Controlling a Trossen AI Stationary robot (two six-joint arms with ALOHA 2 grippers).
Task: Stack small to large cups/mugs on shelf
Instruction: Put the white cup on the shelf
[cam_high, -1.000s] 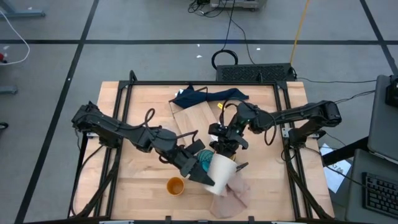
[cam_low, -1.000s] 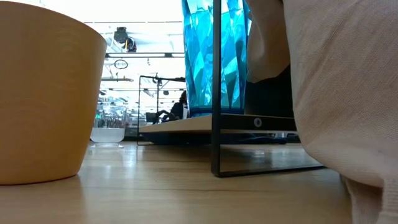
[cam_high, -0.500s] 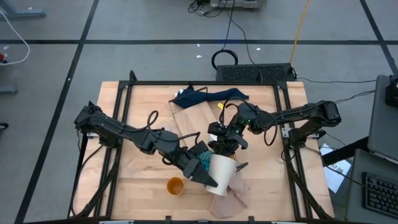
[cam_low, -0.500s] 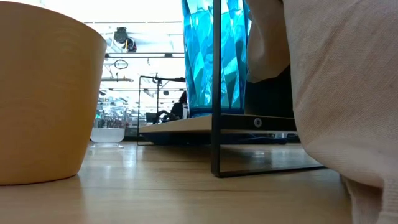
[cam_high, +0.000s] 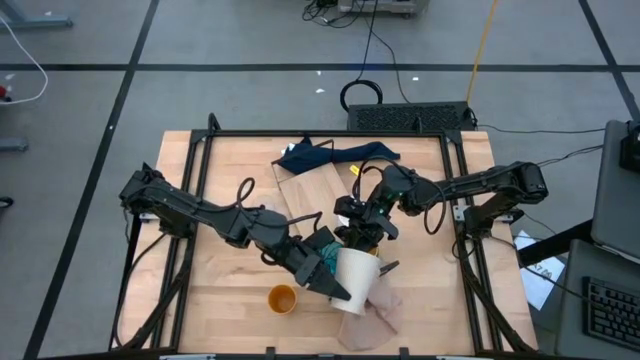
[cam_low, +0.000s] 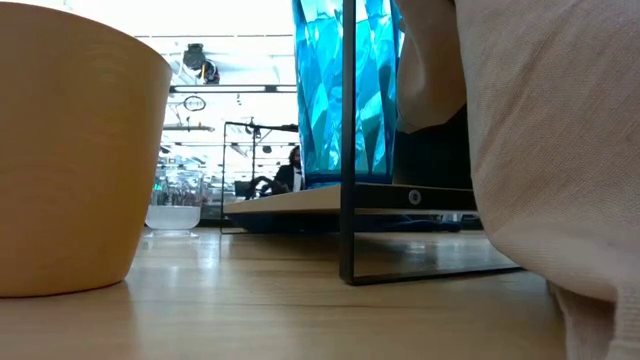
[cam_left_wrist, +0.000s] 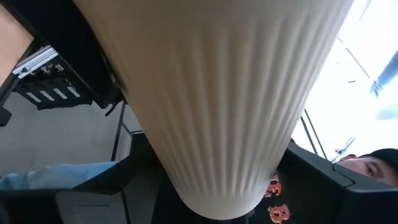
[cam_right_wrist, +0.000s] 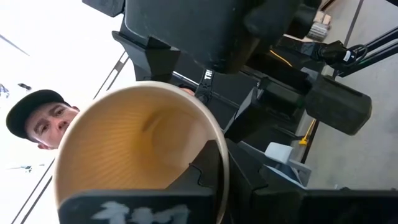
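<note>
1. Orange cup (cam_high: 283, 298): stands upright on the table (cam_high: 230, 290) by its front edge, on my left side. It is apart from both arms. In the low view it fills the left of the frame.

2. Pinkish cloth (cam_high: 378, 315): crumpled at the front edge, right of the orange cup. It lies just below item 3.

3. White cup (cam_high: 357, 280): ribbed, tilted, held off the table above the cloth with both grippers at it. From the right wrist I look into its open mouth, and from the left wrist along its ribbed outside down to the narrow base.

4. Right gripper (cam_high: 360, 238): reaches in from the right and is closed on the rim of the white cup. One of its fingers (cam_right_wrist: 208, 165) hangs inside the cup wall.

5. Left gripper (cam_high: 328, 268): reaches in from the left, hard against the white cup's left side. Its fingers stand well apart. I cannot tell whether they press on the cup.

6. Teal cup (cam_high: 325, 262): faceted, upright, showing between the left gripper's fingers from above. The low view puts it on the shelf's near end.

7. Shelf (cam_high: 312, 190): long pale board running away from me up the middle of the table.

8. Blue cloth (cam_high: 325, 155): bunched at the shelf's far end.

9. Person (cam_right_wrist: 37, 121): in a dark cap, beyond the table, seen from both wrists.
</note>
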